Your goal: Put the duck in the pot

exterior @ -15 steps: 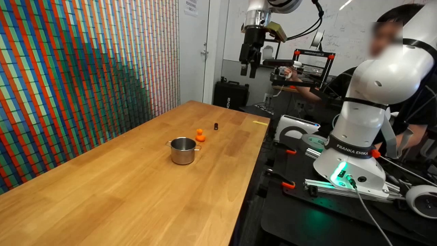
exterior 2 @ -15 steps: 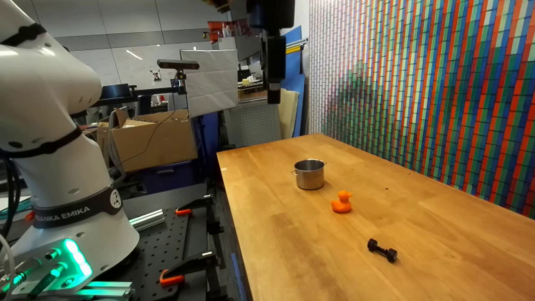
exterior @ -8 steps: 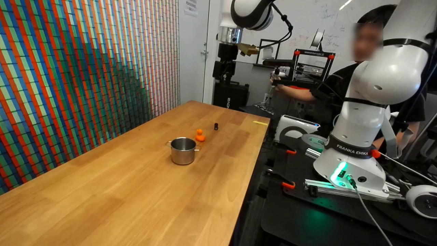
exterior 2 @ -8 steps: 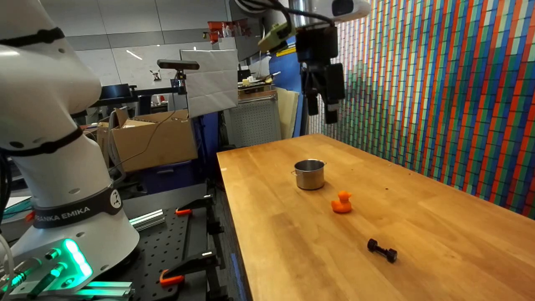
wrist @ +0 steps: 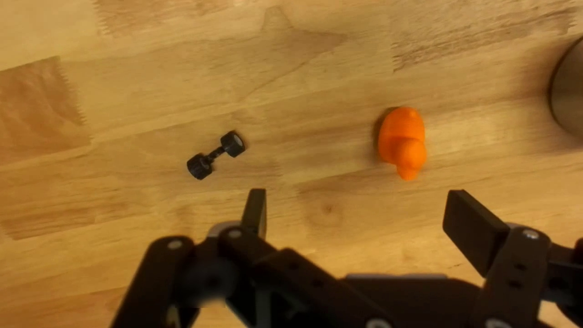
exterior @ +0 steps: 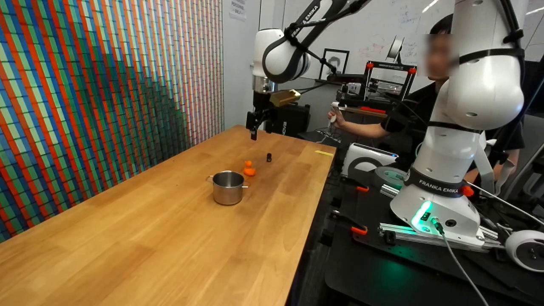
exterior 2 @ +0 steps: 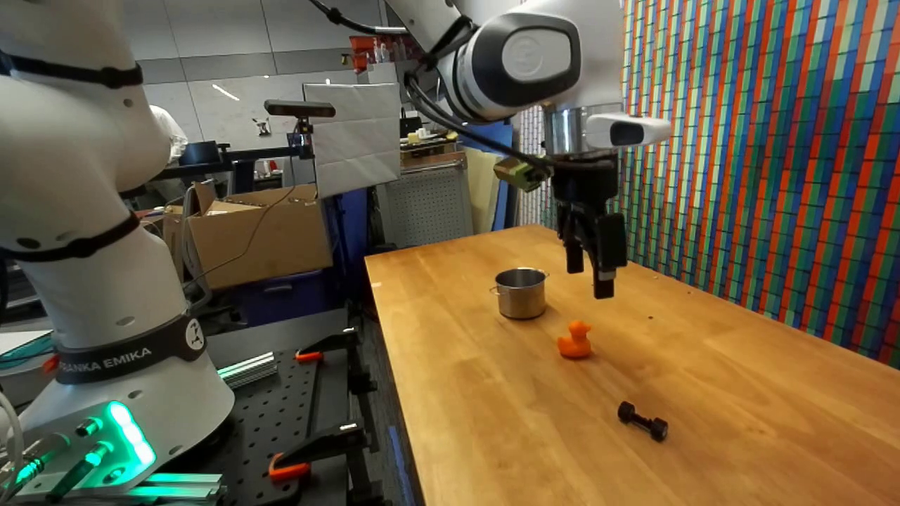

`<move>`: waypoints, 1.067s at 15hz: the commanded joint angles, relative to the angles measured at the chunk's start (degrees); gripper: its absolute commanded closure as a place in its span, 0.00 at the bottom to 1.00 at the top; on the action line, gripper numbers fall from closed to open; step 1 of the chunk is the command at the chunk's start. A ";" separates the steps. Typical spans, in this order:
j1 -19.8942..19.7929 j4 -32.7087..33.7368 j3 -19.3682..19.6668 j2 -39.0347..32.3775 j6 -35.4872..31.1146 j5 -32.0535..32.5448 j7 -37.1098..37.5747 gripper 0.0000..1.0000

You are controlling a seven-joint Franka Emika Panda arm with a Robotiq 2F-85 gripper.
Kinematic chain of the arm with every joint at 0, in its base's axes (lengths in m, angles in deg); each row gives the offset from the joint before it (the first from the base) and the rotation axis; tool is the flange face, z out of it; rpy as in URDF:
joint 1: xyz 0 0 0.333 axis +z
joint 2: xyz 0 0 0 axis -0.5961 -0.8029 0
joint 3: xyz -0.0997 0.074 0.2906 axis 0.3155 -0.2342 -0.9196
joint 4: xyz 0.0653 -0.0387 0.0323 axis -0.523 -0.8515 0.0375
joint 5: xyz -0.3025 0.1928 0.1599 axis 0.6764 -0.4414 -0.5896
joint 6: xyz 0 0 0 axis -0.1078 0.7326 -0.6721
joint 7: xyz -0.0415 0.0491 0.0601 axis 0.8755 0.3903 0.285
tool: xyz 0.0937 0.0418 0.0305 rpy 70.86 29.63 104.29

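The orange toy duck (exterior: 249, 171) stands upright on the wooden table beside the pot in both exterior views (exterior 2: 575, 343). In the wrist view the duck (wrist: 401, 136) lies ahead of the fingertips, right of the middle. The silver pot (exterior: 228, 193) stands upright, its two handles showing; the inside that shows is bare (exterior 2: 521, 301). Only a part of the pot's wall (wrist: 571, 91) shows at the right edge of the wrist view. My gripper (wrist: 356, 201) is open with nothing between its fingers. It hangs pointing down above the table (exterior 2: 589, 276), higher than the duck and apart from it.
A small black dumbbell-shaped object (exterior 2: 643, 422) lies on the table on the duck's far side from the pot, also in the wrist view (wrist: 200, 166). A multicoloured tiled wall (exterior: 106, 93) runs along one long side of the table. A person (exterior: 412, 106) stands behind the arm.
The arm has swung in over the table and come down, bringing the gripper lower and nearer the duck. The duck, pot and black object have not moved.
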 commanded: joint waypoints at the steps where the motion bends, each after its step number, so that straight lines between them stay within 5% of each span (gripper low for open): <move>1: 1.66 3.80 0.18 -6.41 -1.56 -1.38 3.59 0.00; 16: 8.85 4.79 1.77 -17.33 -12.80 -2.70 9.47 0.00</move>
